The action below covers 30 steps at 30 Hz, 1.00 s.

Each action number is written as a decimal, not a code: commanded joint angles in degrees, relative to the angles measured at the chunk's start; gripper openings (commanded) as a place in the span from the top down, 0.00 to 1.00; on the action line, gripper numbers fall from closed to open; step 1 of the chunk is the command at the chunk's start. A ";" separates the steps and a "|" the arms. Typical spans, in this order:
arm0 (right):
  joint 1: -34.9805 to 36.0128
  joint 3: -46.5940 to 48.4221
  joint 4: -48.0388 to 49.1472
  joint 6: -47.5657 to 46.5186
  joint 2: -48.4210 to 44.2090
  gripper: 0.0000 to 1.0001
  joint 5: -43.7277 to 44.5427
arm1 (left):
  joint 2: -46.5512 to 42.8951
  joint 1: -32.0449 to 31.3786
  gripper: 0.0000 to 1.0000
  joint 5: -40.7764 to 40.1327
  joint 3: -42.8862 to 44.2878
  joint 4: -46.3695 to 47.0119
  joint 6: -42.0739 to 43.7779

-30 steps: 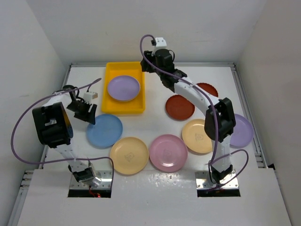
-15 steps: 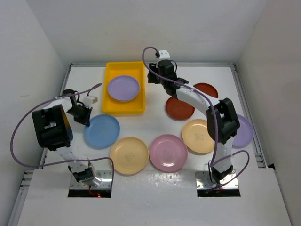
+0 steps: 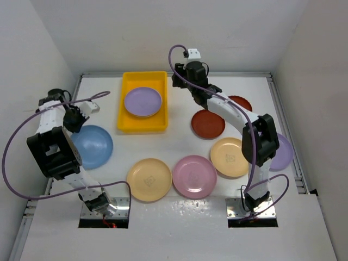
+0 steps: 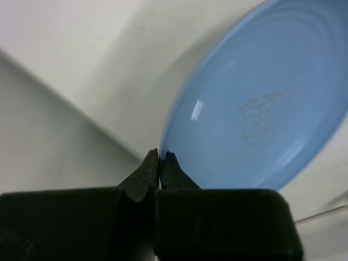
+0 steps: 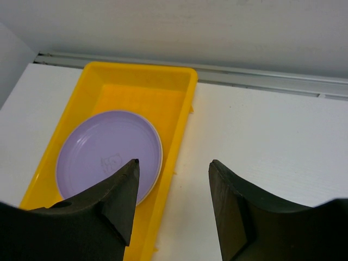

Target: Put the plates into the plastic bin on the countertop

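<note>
Since a second ago the blue plate (image 3: 91,147) has been lifted off the bench (image 3: 163,147) and carried left, away from the yellow bin (image 3: 144,80), by the left gripper (image 3: 75,117). Its jaws are pressed together at the plate's near rim. They seem to pinch that thin edge, though the wrist view does not quite show it. A shallow plate lying flat offers only its rim to hold, which likely explains the grip there. The right gripper (image 5: 173,179) has drawn back a little and hangs half spread and empty, just right of the bin. One lilac plate (image 3: 143,101) already lies inside. The pink plate (image 3: 194,176) and the others wait on the bench.
</note>
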 commanded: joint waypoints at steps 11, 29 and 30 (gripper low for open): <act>-2.24 -0.79 1.73 1.08 -2.41 0.46 -0.17 | 14.54 8.74 1.00 21.50 44.31 -17.06 -5.91; -2.86 -12.31 1.64 2.04 -10.93 0.46 3.88 | 29.58 -21.83 1.00 8.25 48.20 20.22 -58.59; -2.69 -13.01 1.55 2.22 -11.28 0.46 4.31 | 29.59 -22.36 1.00 6.59 48.20 20.22 -59.21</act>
